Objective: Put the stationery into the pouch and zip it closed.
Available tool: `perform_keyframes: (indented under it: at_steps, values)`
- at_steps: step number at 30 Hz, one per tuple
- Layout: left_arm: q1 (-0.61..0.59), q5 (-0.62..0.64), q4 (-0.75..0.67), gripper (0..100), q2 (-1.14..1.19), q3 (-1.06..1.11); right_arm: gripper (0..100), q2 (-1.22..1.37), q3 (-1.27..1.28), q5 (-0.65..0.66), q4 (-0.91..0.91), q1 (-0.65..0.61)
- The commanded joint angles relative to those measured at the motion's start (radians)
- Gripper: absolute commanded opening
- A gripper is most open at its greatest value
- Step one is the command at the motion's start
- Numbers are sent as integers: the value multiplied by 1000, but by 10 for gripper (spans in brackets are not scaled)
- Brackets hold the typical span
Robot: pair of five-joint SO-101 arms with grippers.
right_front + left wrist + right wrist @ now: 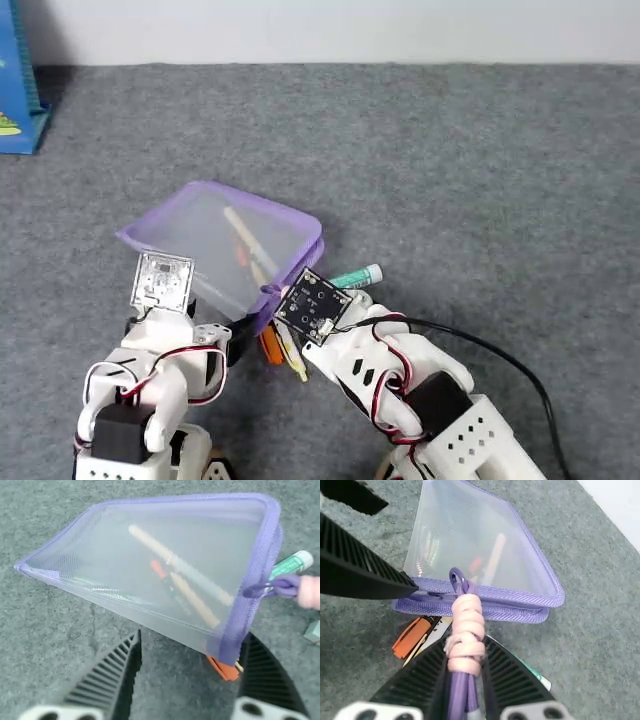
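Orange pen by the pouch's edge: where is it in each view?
High view: orange pen just below the pouch's lower edge.
Left wrist view: orange pen peeking from under the pouch's corner.
Right wrist view: orange pen on the carpet beside the pink zipper pull.
Shared landmark: the pouch's purple zipper edge.

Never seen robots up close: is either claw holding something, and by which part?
The right gripper is shut on the pink cord tied to the zip pull of the pouch. The left gripper is open at the pouch's edge, holding nothing.
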Motion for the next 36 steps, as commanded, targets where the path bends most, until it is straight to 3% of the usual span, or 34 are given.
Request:
perform_keyframes:
  at_steps: [1, 18, 28, 36]
  values:
    - [5, 8, -72, 306, -2, 65, 10, -21, -77, -11, -16, 7]
    - [-9, 6, -101, 299, -2, 150, 10, -24, -75, -9, 5, 7]
    - [-186, -64, -247, 85, -2, 219, 10, -19, -58, -11, 88, 7]
    - [-183, -64, -272, 48, -2, 268, 11, -15, -25, -11, 93, -4]
